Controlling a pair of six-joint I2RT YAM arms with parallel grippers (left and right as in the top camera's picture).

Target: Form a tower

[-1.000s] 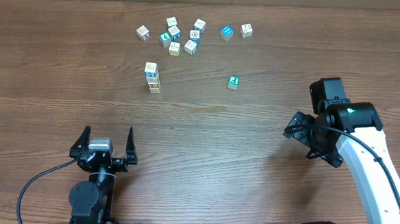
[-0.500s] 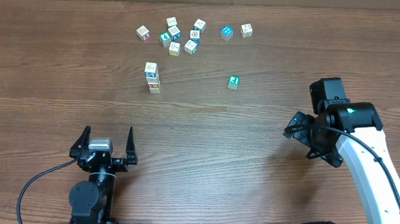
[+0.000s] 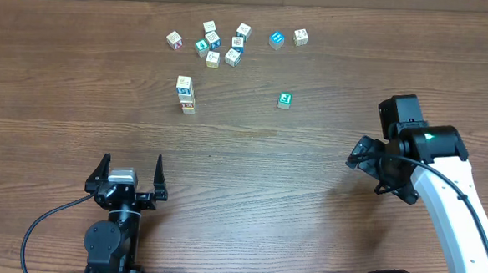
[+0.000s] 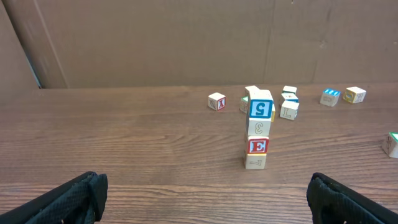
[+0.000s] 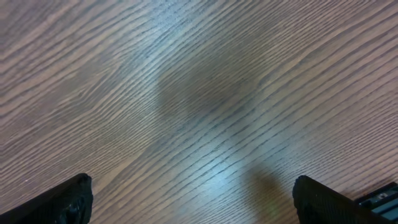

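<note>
tower (image 3: 186,94) of four small pale wooden alphabet cubes is seen standing upright on the brown wooden table (image 3: 250,170), toward its far side, touched by nothing. at the near left, the left gripper (image 3: 130,162) is held fully spread and empty, pointed toward the tower. loose pale cubes (image 3: 219,43) are scattered just behind the tower. at the right, the right gripper (image 3: 375,167) is likewise spread wide over bare wood, with nothing held.
</note>
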